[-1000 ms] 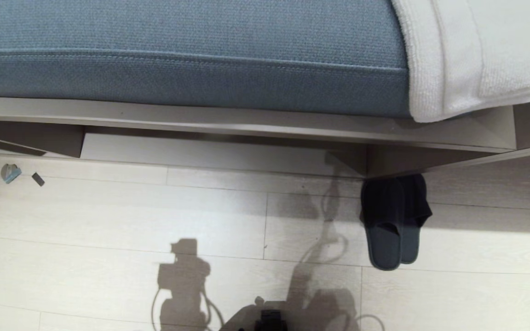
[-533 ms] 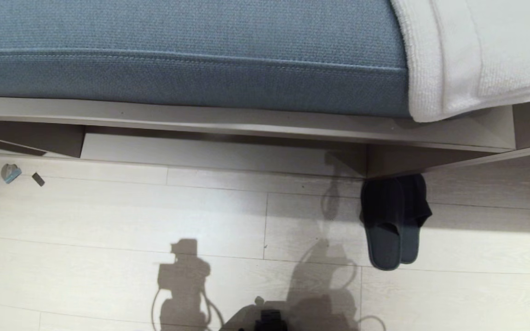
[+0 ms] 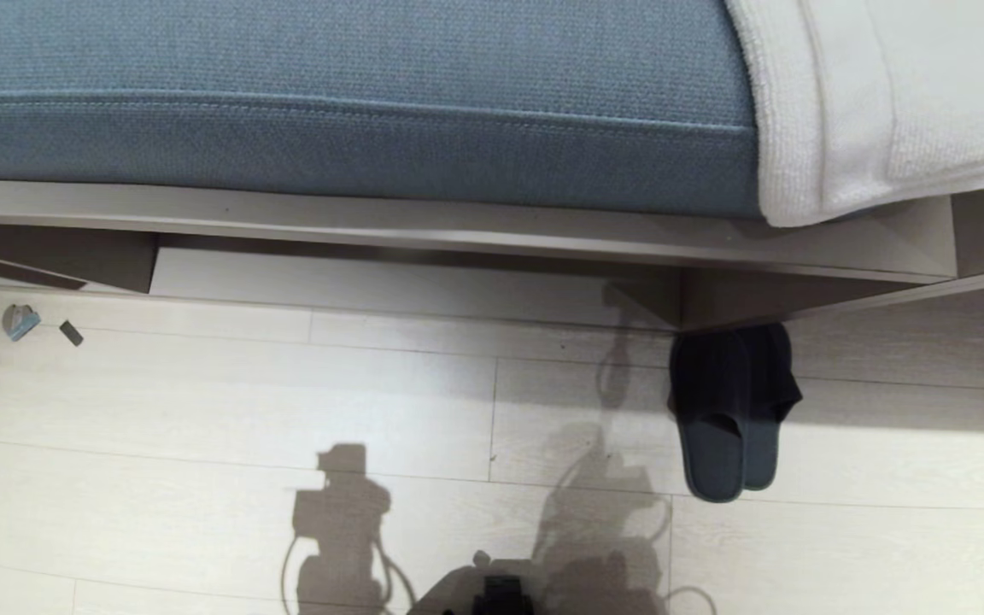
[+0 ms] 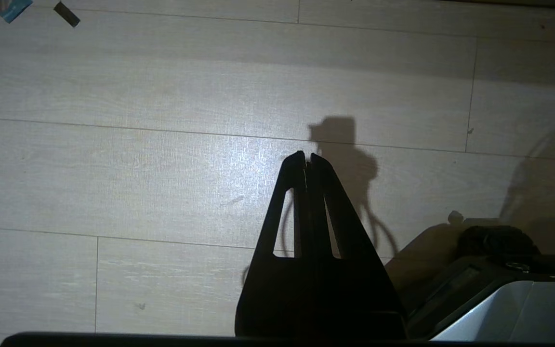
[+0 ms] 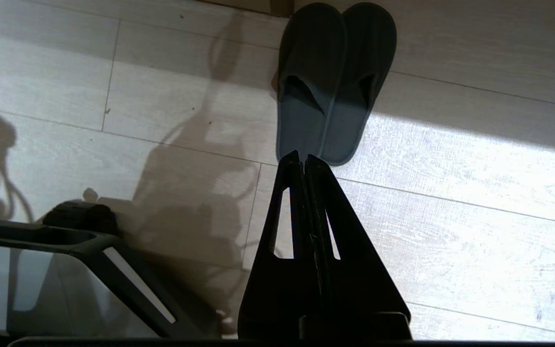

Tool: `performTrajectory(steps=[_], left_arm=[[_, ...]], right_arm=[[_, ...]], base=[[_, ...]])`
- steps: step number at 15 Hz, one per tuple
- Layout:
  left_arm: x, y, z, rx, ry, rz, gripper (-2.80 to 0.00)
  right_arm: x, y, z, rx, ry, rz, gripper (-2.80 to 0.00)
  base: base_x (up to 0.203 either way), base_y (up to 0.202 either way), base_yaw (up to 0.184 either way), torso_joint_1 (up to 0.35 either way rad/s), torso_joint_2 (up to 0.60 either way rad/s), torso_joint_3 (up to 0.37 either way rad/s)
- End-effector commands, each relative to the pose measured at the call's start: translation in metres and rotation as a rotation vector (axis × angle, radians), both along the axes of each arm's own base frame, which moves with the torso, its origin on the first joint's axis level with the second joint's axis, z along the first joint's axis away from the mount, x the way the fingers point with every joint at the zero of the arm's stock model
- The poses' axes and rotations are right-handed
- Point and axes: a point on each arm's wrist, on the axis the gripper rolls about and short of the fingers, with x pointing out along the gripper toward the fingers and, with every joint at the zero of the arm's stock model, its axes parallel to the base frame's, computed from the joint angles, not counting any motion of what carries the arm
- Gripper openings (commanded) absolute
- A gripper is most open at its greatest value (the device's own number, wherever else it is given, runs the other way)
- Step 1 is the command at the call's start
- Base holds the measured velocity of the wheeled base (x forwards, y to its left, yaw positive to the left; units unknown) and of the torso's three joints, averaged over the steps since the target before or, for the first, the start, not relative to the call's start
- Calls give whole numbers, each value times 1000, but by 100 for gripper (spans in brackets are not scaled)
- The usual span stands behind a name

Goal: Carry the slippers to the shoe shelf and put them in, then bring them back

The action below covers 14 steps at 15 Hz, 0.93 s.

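1. Head view: pair of dark charcoal soft slide slippers lies side by side on the pale wood-plank floor, toe ends tucked just under the edge of the taupe laminate bench frame, heels pointing away from it.
2. Above the slippers, on the frame: blue-grey woven cushion, with a white terry towel draped over the end nearest the slippers.
3. Well apart from the slippers, along the frame's base: a small blue-and-grey scrap and a small dark chip on the floor.
4. Neither arm shows in the head view; only arm shadows fall on the floor beside the slippers.
5. Right wrist view: right end effector hangs above the floor with fingers pressed together, empty, tips just short of the slippers' heel ends, not touching.
6. Left wrist view: left end effector has fingers together, empty, over bare floor, slippers not in this view.
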Motion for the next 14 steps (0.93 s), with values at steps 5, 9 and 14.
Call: performTrajectory(steps=[5, 9, 14], left_arm=[[1, 0, -2, 1, 6, 0, -280], [0, 0, -2, 17, 6, 0, -280], [1, 0, -2, 17, 8, 0, -280]], right_arm=[[2, 0, -4, -13, 15, -33, -280], [4, -1, -9, -47, 14, -51, -280], [4, -1, -9, -42, 13, -53, -280]], base=[[0, 0, 0, 3, 2, 141], [0, 0, 0, -1, 3, 202], [0, 0, 0, 0, 0, 201]])
